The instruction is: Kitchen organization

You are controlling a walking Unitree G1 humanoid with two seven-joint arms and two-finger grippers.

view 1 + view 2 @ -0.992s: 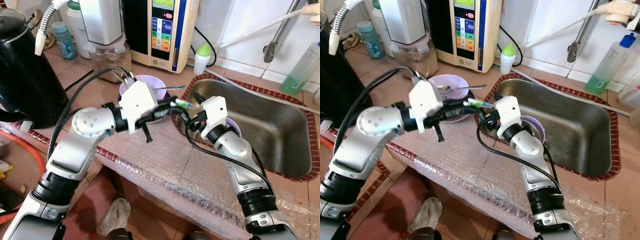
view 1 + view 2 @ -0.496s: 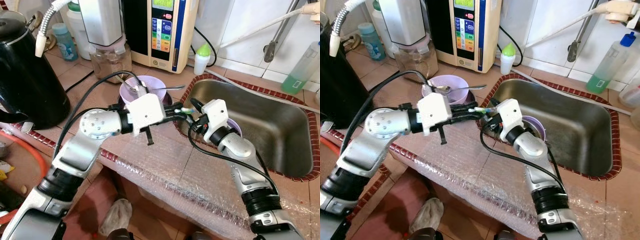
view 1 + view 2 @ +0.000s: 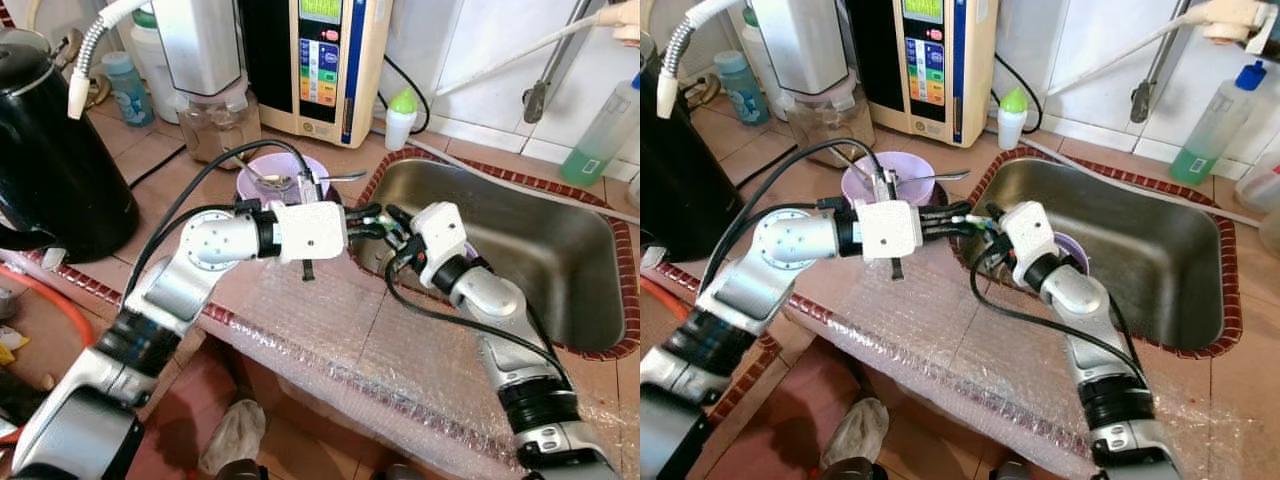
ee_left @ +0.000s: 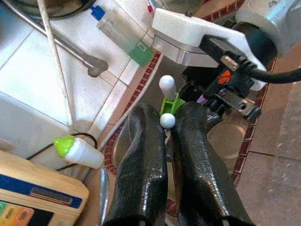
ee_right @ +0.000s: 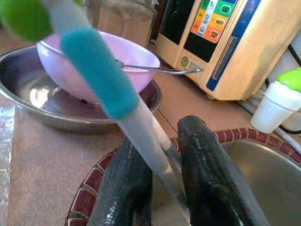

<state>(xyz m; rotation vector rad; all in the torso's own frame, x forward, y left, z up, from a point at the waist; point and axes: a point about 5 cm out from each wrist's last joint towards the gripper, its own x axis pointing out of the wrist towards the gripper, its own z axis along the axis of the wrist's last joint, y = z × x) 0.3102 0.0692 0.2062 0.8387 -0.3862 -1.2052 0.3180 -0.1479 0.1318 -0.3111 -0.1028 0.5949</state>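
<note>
A thin utensil with a teal and green handle [image 5: 94,70] and white-tipped end [image 4: 164,101] hangs over the left rim of the steel sink [image 3: 560,260]. My left gripper [image 3: 370,220] is shut on its handle end. My right gripper [image 3: 392,226] faces it from the sink side, its black fingers [image 5: 207,174] a little apart with the utensil's pale shaft running between them. Just behind, a purple bowl [image 3: 285,172] with a spoon in it sits inside a shallow steel dish [image 5: 28,101]. Another purple bowl [image 3: 1072,246] lies in the sink behind my right arm.
A black kettle [image 3: 50,160] stands at the left, a blender jar [image 3: 215,110] and a water purifier [image 3: 330,60] at the back. A small green-capped bottle [image 3: 402,115] and a green soap bottle [image 3: 600,130] flank the sink. Bubble wrap [image 3: 350,330] covers the counter's front edge.
My left gripper has carried the utensil a little to the right, still at my right gripper's fingers. The right arm has shifted only slightly.
</note>
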